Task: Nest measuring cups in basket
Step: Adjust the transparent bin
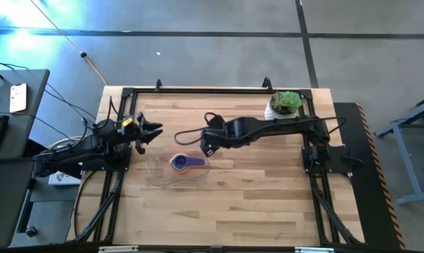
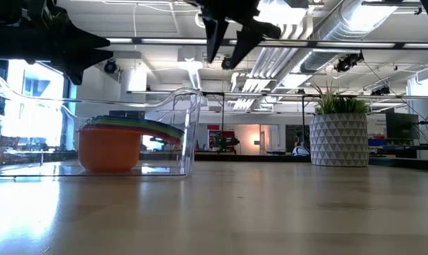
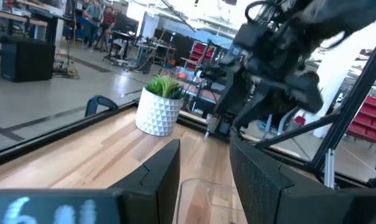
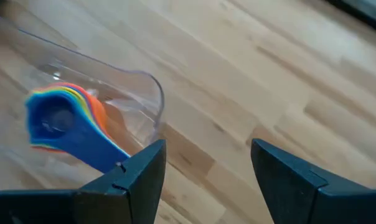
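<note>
No writing was readable. The measuring cups [image 1: 186, 163] sat nested in one rainbow stack, blue on top, orange lowest, inside the clear basket [image 1: 158, 173] on the wooden desk [image 1: 268, 204]. The right gripper [image 1: 206, 146] hovered just beside it, jaws apart. The left gripper [image 1: 154, 132] waited nearby, jaws apart. A potted plant [image 1: 284, 105] stood well apart.

White pot [image 1: 283, 107] of greenery; probably a phone [image 1: 17, 98].
</note>
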Controlling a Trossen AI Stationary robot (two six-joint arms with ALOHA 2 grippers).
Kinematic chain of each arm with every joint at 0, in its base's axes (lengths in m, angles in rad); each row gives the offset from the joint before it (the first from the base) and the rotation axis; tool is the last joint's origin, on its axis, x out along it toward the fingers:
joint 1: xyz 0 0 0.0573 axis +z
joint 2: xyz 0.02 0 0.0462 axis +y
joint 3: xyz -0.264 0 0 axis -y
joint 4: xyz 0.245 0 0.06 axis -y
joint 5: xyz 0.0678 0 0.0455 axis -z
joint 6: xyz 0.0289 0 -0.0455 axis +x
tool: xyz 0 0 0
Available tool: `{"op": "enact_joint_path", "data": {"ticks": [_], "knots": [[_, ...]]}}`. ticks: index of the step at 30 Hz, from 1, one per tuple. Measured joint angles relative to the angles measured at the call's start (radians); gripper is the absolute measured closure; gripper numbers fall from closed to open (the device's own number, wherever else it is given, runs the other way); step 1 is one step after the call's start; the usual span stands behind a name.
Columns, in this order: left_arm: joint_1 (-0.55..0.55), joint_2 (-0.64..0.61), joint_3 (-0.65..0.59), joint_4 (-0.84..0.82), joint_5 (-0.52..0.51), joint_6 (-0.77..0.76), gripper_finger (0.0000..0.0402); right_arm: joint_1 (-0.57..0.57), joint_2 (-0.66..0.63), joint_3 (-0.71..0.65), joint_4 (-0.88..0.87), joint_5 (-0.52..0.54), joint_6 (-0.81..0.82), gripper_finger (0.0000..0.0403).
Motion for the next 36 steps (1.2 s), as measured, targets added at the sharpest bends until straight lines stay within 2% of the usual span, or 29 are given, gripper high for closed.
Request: {"op": "enact_joint_path", "data": {"ticks": [9,19,28,36], "knots": [[0.0,0.0,0.0,-0.001,0.004,-0.003,0.0271,0.033,0.0,-0.165,0.074,-0.009,0.195,0.0176],[0.0,0.0,0.0,-0.002,0.004,-0.003,0.0271,0.057,0.0,-0.371,0.306,-0.069,0.341,0.0176],[0.0,0.0,0.0,-0.004,0.003,-0.003,0.0271,0.062,0.0,-0.461,0.468,-0.166,0.392,0.0177],[0.0,0.0,0.0,-0.039,0.003,-0.003,0.0271,0.065,0.0,-0.464,0.531,-0.22,0.405,0.0177]]}}
